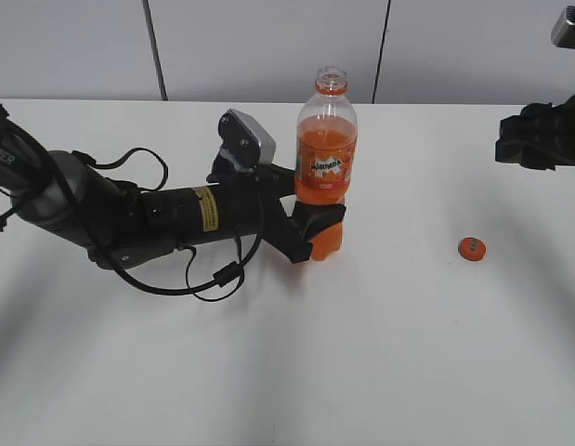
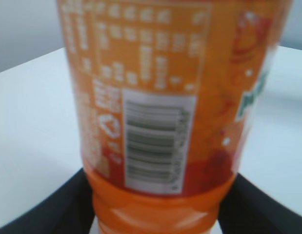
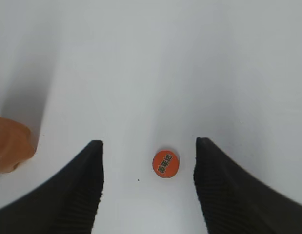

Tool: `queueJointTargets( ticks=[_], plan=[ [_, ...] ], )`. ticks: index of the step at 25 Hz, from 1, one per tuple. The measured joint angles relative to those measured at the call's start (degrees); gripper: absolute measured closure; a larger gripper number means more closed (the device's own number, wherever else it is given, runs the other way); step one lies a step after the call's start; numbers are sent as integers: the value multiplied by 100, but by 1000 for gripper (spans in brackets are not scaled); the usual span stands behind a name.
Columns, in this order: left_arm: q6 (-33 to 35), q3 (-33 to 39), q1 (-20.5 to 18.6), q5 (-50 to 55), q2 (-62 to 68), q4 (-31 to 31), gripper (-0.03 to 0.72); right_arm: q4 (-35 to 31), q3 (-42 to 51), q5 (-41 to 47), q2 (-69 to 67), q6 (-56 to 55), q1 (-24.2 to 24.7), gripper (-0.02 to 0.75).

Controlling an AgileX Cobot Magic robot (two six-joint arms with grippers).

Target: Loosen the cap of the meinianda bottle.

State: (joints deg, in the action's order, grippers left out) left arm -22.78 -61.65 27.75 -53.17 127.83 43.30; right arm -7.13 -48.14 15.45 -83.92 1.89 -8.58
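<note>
Bottle uncapped, part-full orange soda | cap on table

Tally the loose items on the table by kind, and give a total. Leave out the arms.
Bottles: 1, the meinianda bottle, upright, held by the left gripper
Caps: 1, the cap, lying on the table, off the bottle
Total: 2
</note>
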Motion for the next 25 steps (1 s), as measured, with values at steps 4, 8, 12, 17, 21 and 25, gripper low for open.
queueJointTargets(
  ticks=[4, 8, 12, 17, 21, 25],
  plan=[
    [0, 0, 0, 43, 0, 0, 104, 0, 0, 2, 65, 0, 0, 295],
    [0, 0, -47, 46, 0, 117, 83, 0, 0, 2, 147, 0, 0, 295],
    [0, 76, -193, 65, -98, 506, 94, 0, 0, 2, 250, 0, 0, 295],
    [0, 459, -458, 65, -444, 799, 98, -6, 0, 2, 364, 0, 0, 295],
    [0, 758, -710, 76, -762, 875, 98, -6, 0, 7, 486, 0, 0, 295],
    [0, 891, -888, 347, -1171, 929, 107, 317, 0, 7, 639, 28, 0, 295]
  ],
)
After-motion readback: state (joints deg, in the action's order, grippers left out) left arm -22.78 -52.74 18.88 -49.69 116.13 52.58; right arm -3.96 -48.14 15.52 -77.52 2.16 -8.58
